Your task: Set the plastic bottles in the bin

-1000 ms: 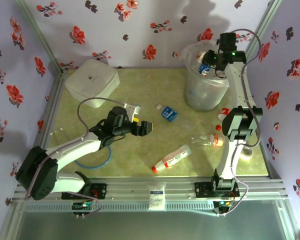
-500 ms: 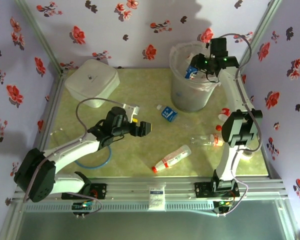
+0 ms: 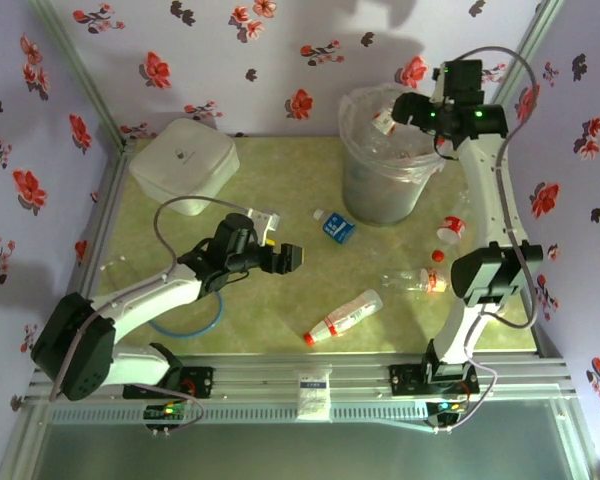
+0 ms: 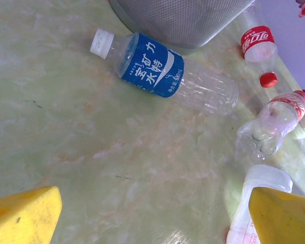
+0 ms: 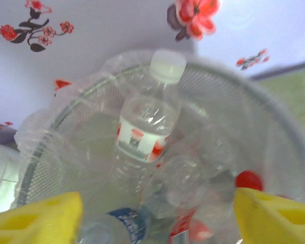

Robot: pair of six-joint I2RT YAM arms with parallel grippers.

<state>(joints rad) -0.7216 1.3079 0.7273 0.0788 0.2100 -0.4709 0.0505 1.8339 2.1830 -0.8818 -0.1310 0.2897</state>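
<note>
The right gripper [image 3: 410, 108] has sprung wide over the bin [image 3: 380, 190] at the far right corner of the table [image 3: 280, 190], letting go a white-capped bottle [image 5: 147, 127]. It leans toward the rim (cap up by the liner [image 5: 51, 117]) and might tip out. Left gripper [image 3: 288, 258] gapes, empty.

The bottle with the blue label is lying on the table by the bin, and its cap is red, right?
Not quite. The bottle with the blue label does lie on the table by the bin, but its cap is white, not red. The left wrist view shows it.
</note>
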